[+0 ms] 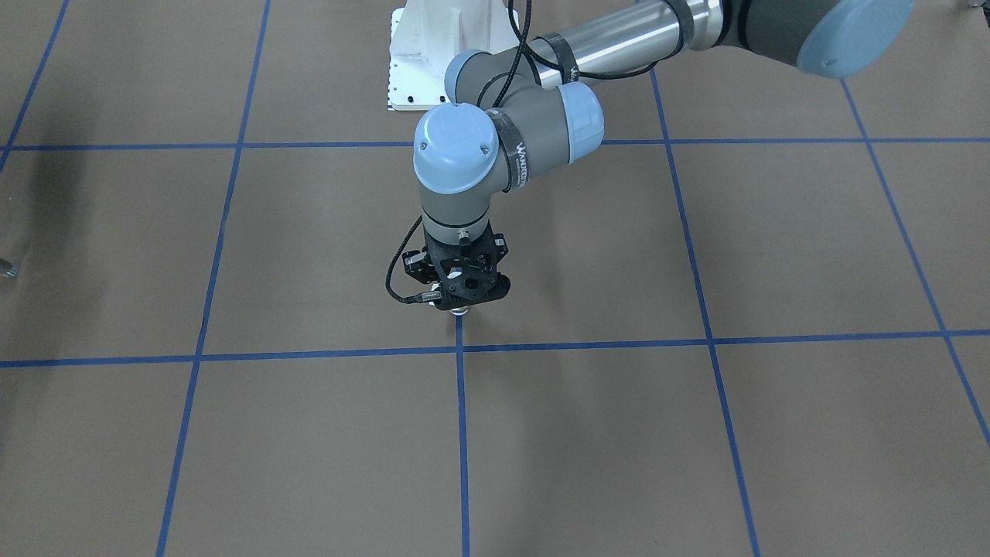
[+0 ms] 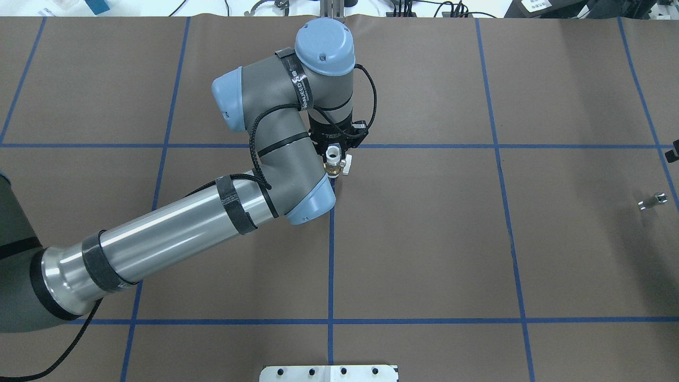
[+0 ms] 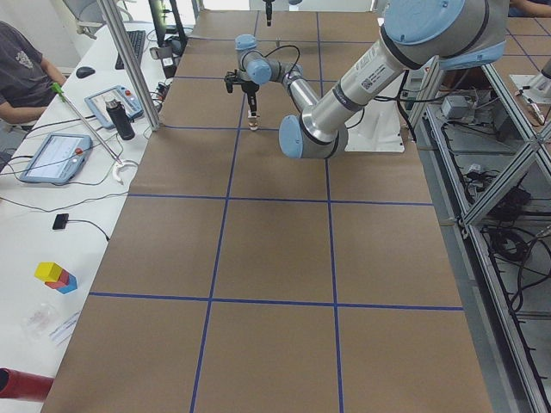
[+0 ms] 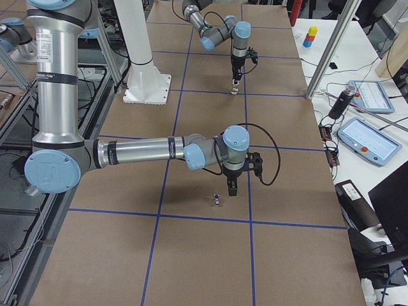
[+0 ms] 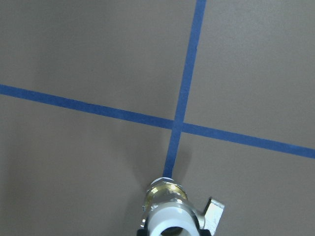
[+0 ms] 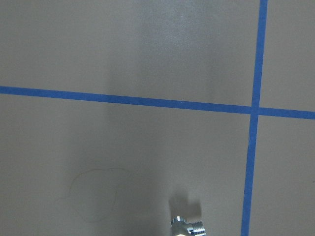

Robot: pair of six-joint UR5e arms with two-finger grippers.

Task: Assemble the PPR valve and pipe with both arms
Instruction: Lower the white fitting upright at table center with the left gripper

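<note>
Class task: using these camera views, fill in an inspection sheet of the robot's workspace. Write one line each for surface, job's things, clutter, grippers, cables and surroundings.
Surface: brown table mat with a blue tape grid, lying flat.
Job's things: PPR valve upright in the left arm's grip, white socket up. The pipe lies on the mat far to the robot's right, not yet joined.
Clutter: nothing seen on the mat.
Grippers: left gripper shut on the valve. The right gripper points down beside the pipe; open or shut cannot be told.
Cables: black cable looped at the left wrist; right-arm cable looped beside its gripper.
Surroundings: white pedestal, tablets, coloured blocks, seated person.
</note>
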